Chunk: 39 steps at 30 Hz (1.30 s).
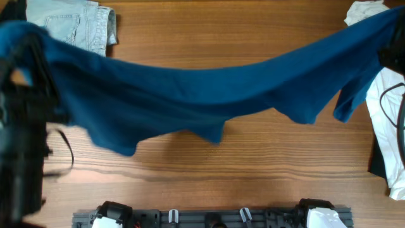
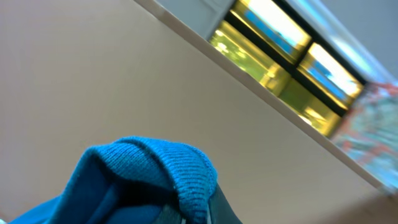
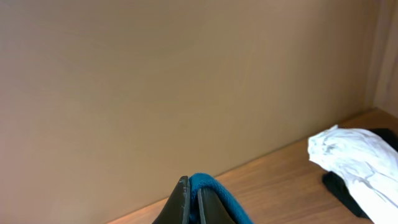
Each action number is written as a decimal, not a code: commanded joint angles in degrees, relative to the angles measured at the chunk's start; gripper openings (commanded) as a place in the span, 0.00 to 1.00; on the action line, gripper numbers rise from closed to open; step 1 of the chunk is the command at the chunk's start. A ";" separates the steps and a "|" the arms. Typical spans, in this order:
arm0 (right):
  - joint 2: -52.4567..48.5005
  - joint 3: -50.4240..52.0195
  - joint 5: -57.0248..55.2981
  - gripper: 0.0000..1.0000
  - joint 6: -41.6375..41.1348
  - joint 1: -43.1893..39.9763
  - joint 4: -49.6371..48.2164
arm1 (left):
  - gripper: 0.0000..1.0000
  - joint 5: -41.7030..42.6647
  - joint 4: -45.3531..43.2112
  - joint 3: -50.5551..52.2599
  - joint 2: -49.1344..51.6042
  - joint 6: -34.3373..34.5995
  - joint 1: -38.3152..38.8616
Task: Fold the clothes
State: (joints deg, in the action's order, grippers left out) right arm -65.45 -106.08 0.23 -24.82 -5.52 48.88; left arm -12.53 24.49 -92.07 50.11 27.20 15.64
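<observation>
Top (image 1: 190, 88), deep blue, hangs stretched across the bench (image 1: 221, 171) from the far left to the far right, lifted at both ends and sagging in the middle. Its lower edge falls in uneven points, and a sleeve dangles near the right end. It crosses in front of the denim (image 1: 76, 22), which lies at the bench's far left corner.

The left hand (image 2: 189, 214) is pinched tight on the top's left end. The left wrist view shows a ribbed blue hem bunched over the dark fingers (image 2: 214, 208), with most of the hand hidden under the cloth.

The right hand (image 3: 193, 205) is closed narrow on the other end. A small fold of blue cloth pokes up between the two fingers, which stand almost together.

A white garment (image 3: 354, 155) lies crumpled on the bench to the right, partly over something dark (image 3: 339, 186). From overhead the white garment (image 1: 386, 126) sits along the right edge, behind the top's raised end.
</observation>
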 commanded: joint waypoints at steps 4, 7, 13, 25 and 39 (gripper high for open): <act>-10.78 -0.85 -3.67 0.04 -2.82 -0.13 2.10 | 0.04 -6.19 -0.24 -5.40 23.52 -3.54 0.26; -17.27 -0.85 -3.67 0.04 -3.78 -0.13 2.19 | 0.04 -6.16 -1.29 -6.78 33.97 -4.33 -0.02; -31.12 -0.83 -3.67 0.04 -3.85 -0.13 1.84 | 0.04 -5.97 -6.29 -6.84 52.65 -4.50 -0.15; -46.07 -0.85 1.53 0.99 4.00 -0.17 2.89 | 1.00 3.37 2.51 -6.84 63.47 -4.46 0.11; -46.21 6.01 13.57 0.93 9.60 0.55 17.84 | 1.00 26.38 37.03 -6.82 55.98 -4.52 5.99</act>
State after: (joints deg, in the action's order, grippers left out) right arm -111.85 -103.77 10.46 -16.40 -5.52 66.46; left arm 9.13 56.71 -98.65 106.41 23.20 18.46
